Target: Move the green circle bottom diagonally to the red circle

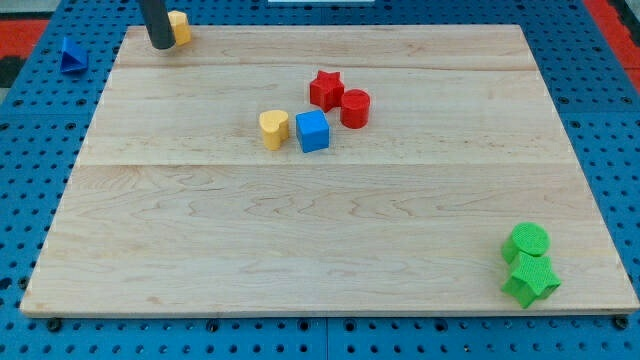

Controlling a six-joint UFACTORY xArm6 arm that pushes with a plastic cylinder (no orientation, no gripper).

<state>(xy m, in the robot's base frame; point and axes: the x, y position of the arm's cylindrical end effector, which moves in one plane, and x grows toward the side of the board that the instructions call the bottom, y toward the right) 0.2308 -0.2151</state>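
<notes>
Blue triangle block [71, 55] sits off the board at the view's far left, on the blue pegboard [30, 200]. Next, at the view's top left corner of the wooden board [300, 250], my tip [160, 45] rests touching or just beside a yellow block [180, 27], shape unclear, partly hidden by the rod. No fingers on this rig, just a bare rod, so nothing is grasped or released. Mid-board cluster: yellow heart [273, 128], blue cube [312, 131] just beside it, then red star [325, 89] touching the red circle [355, 108]. Far right, near the view's bottom right corner: green circle [527, 242], touching the green star [530, 279] just below it. Key relation: green circle lies well apart from my tip, diagonally across the whole board, toward the view's bottom right. Red circle sits between them, roughly. Judgement: task not started; tip likely must travel around to the green circle's far side and push it up-left, without dragging the green star along.
</notes>
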